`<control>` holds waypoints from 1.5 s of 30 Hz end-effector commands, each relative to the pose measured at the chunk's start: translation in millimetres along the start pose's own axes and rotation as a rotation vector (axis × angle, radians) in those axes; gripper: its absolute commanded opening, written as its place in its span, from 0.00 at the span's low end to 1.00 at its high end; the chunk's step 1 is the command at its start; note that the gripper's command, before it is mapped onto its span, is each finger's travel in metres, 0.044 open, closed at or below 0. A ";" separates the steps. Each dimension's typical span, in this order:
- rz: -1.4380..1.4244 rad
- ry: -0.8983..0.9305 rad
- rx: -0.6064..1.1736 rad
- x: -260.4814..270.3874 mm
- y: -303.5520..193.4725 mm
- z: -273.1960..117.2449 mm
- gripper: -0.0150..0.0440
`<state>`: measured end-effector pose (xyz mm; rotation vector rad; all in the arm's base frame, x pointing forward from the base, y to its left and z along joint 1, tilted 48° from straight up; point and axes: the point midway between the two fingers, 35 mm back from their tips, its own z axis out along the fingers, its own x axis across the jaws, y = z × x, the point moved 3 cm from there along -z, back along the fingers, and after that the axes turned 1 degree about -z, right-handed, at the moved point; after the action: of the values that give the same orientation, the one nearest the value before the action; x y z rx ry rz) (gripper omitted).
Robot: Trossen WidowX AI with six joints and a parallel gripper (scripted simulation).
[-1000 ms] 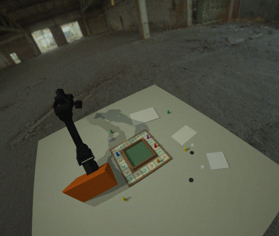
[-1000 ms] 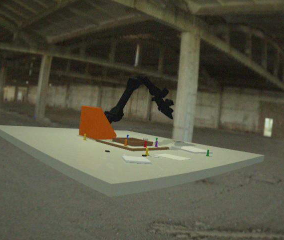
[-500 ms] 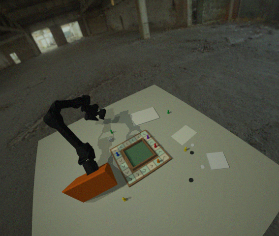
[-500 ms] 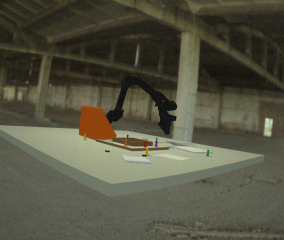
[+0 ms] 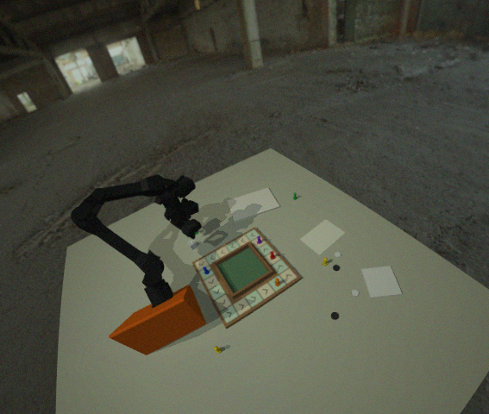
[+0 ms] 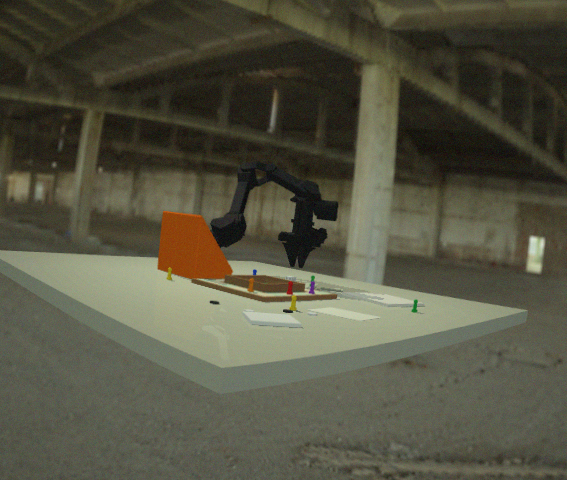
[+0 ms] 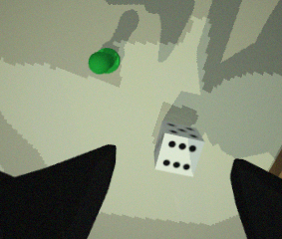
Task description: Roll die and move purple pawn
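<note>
The white die [image 5: 192, 244] [image 6: 291, 278] [image 7: 180, 153] lies on the table beside the board; its bright face towards the wrist camera shows six pips. My gripper [image 5: 193, 235] [image 6: 296, 266] [image 7: 173, 160] is open and empty, pointing down above the die, which shows between the fingertips in the wrist view. The purple pawn [image 5: 259, 240] [image 6: 312, 287] stands upright near the back corner of the board [image 5: 241, 305]. The tray [image 5: 253, 284] [image 6: 268, 282], brown-rimmed with a green floor, sits in the board's middle and holds nothing visible.
A green pawn [image 7: 104, 61] stands close to the die. Blue [image 5: 206, 270], red [image 5: 272, 255] and orange [image 5: 277, 282] pawns stand on the board. Yellow pawns [image 5: 325, 261] [image 5: 217, 349], another green pawn [image 5: 295, 196], pale pads [image 5: 381, 281] and small discs lie around it. An orange block [image 5: 159, 327] stands by the arm's base.
</note>
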<state>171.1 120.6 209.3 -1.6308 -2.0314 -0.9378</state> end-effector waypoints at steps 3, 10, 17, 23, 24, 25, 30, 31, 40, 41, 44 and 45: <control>0.148 0.076 0.017 -14.7 -13.0 -3.2 0.72; 0.148 0.076 0.016 -14.4 -11.1 1.2 0.72; 0.147 0.077 0.016 -13.1 -11.2 16.3 0.72; 0.147 0.076 0.016 -12.8 -10.9 24.8 0.72; 0.147 0.076 0.016 -12.7 -10.9 26.4 0.72; 0.146 0.076 0.016 -12.6 -10.9 28.0 0.72; 0.146 0.077 0.016 -11.8 -11.0 35.9 0.72; 0.146 0.077 0.016 -11.6 -11.1 37.5 0.72; 0.147 0.080 0.015 -10.1 -11.8 47.6 0.68; 0.147 0.080 0.015 -10.1 -11.8 47.6 0.63; 0.147 0.080 0.015 -10.1 -11.8 47.6 0.50; 0.147 0.080 0.015 -10.1 -11.8 47.6 0.45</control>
<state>167.8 145.0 167.3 -1.6733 -1.8360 -0.9226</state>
